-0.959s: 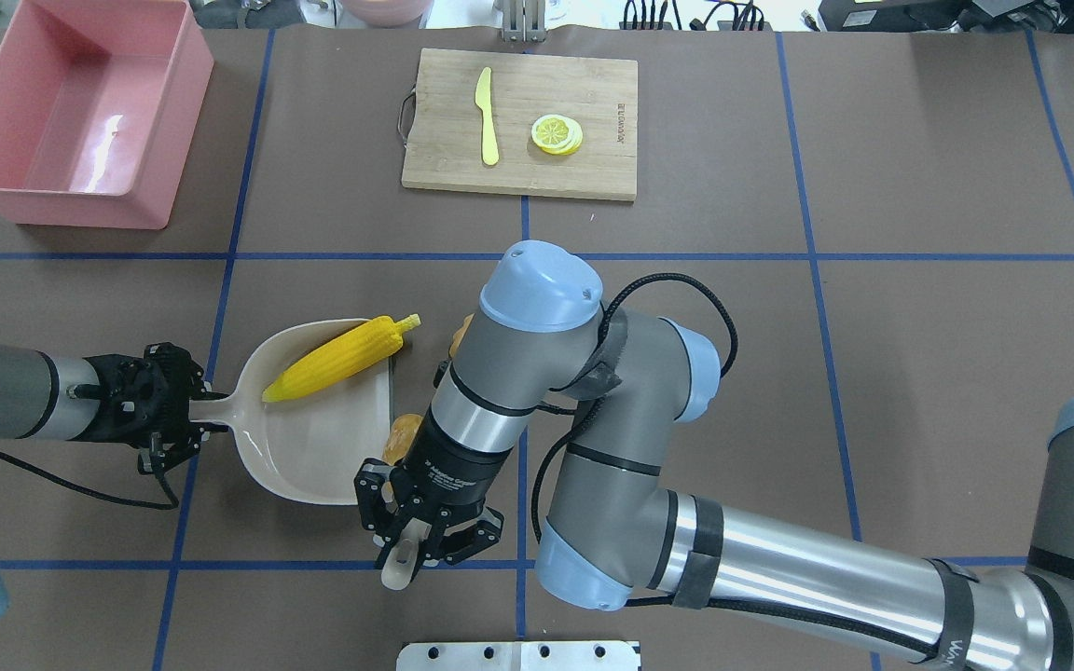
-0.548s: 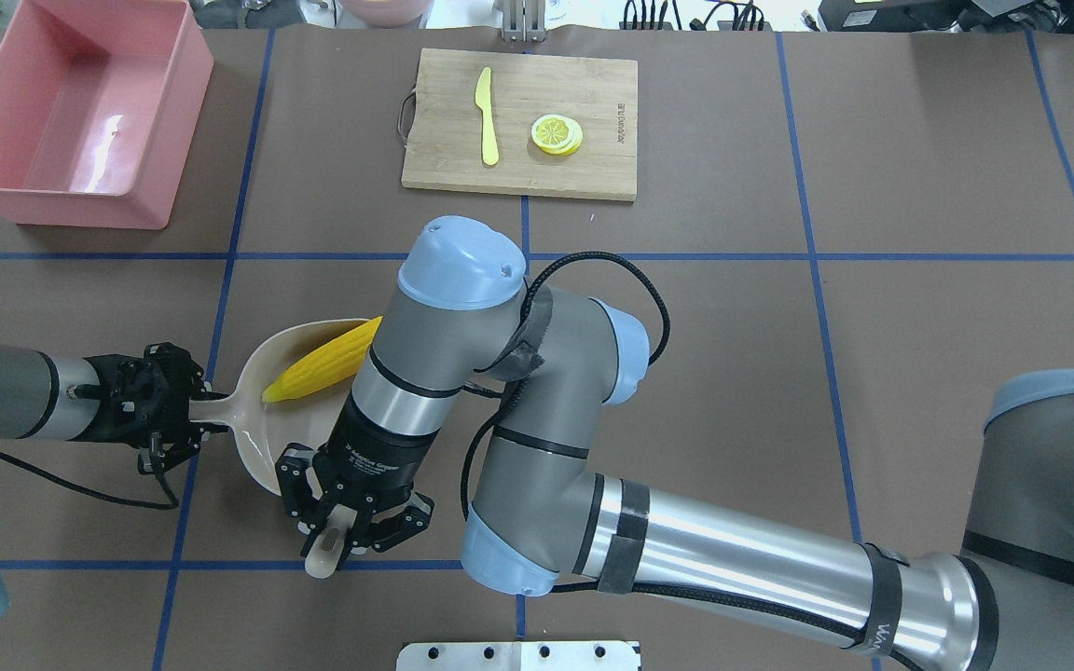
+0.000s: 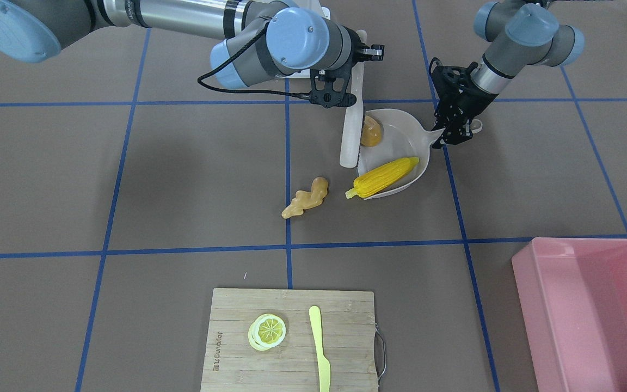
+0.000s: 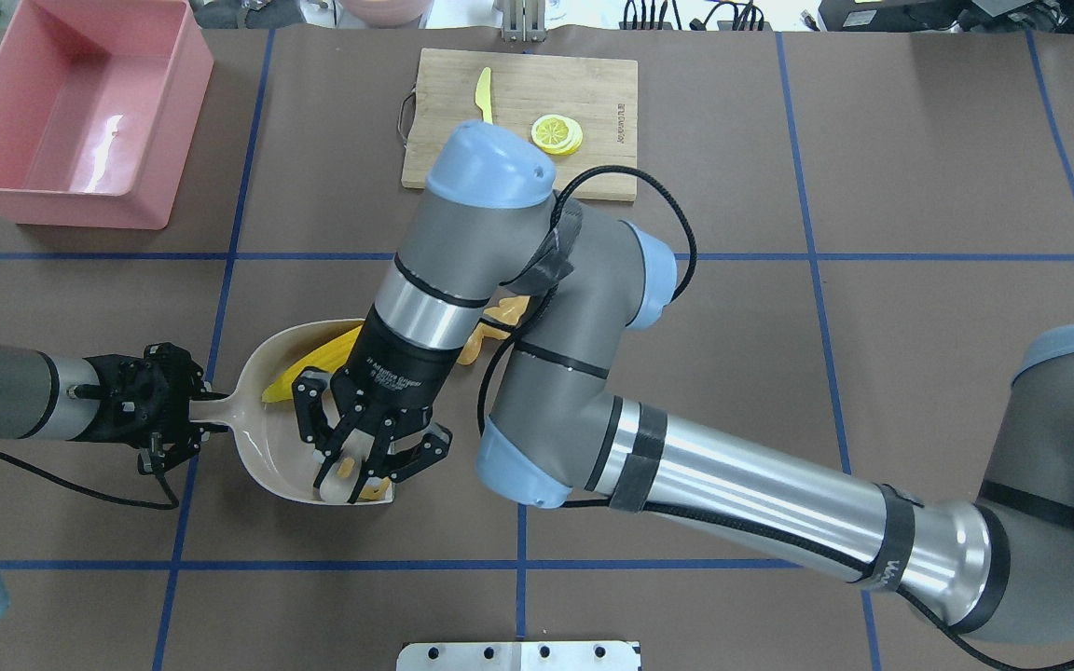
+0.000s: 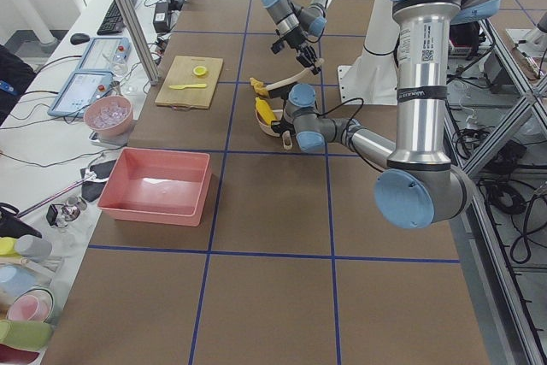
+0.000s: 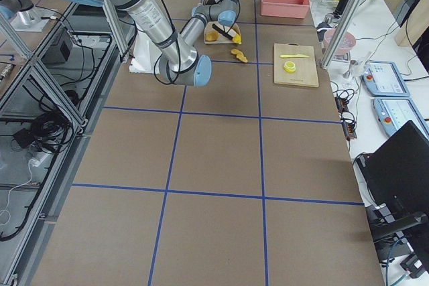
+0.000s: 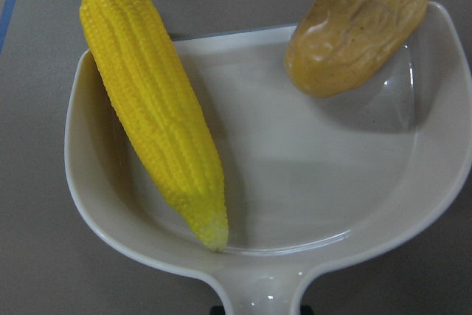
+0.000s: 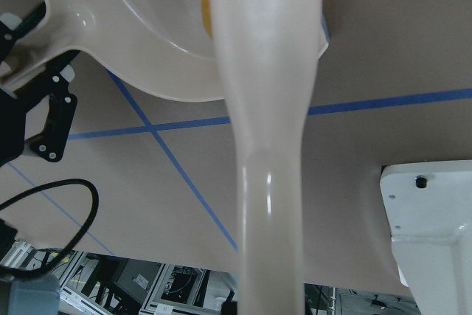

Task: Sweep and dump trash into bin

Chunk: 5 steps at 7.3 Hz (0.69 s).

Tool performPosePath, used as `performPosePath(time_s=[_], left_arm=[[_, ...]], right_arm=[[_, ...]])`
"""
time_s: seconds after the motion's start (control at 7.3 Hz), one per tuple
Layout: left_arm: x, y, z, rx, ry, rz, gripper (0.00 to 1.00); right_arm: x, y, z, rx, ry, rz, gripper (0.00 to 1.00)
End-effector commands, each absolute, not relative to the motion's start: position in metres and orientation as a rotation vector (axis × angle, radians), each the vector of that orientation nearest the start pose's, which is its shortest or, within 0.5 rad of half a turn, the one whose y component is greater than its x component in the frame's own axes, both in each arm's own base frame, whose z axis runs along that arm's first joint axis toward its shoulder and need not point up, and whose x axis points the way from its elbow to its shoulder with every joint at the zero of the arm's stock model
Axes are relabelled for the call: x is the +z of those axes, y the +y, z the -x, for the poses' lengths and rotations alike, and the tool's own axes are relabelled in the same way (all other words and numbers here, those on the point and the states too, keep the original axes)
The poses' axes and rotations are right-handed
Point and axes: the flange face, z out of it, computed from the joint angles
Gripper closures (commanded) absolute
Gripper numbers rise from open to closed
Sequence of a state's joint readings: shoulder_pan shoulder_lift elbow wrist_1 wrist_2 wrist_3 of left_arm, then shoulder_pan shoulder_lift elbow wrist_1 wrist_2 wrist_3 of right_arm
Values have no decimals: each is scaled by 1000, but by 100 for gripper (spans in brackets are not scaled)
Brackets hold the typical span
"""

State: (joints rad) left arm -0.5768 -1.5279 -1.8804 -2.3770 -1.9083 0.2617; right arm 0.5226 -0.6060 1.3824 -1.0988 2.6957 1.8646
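nearest the robot, low in the overhead view, the right tool (image 4: 355,466) is clenched on the handle of the brush (image 3: 350,136). in the front-facing view the brush blade stands on edge across the upper part of the open mouth of the pan (image 3: 403,139). left of it in the overhead view, the left tool (image 4: 190,416) is clenched on the pan's handle. it holds the pan low on the desk (image 3: 128,174), mouth turned toward the right arm.

the pan holds two of the three pieces. the potato (image 3: 371,133) sits just inside the mouth, right beside the blade; i cannot tell if they touch. the corn (image 3: 383,176) lies aslant along the rim farther from the robot, its tip poking out over the lip.

the ginger (image 3: 307,198) lies on the bare desk beyond the pan. in the front-facing view it is left of the mouth's lower corner and about level with it, near the corn's tip but apart from it. its long axis runs from lower left to upper right there, roughly aimed at the mouth. from the blade it lies down and to the left. the right arm is nearer. by my reading the blade must get round to the ginger's left side in that view and push it rightward. a skewed push could send it past the corner or into the corn.

farthest off, in the upper left of the overhead view, the bin (image 4: 57,207) stands well apart from the pan, on the left arm's side. none of the trash shows in it.
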Motion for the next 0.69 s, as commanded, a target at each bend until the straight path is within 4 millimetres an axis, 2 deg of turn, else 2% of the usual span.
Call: performPosePath(time_s=[0.0, 0.27, 0.55], left_arm=[[441, -352, -357, 1297, 717, -949, 100], [441, -352, -357, 1296, 717, -946, 100], [442, -353, -357, 1292, 716, -933, 100]], right_arm=[[81, -430, 552, 3, -1171, 834, 100], [140, -469, 521, -7, -1199, 742, 100], [150, -495, 497, 13, -1222, 687, 100]])
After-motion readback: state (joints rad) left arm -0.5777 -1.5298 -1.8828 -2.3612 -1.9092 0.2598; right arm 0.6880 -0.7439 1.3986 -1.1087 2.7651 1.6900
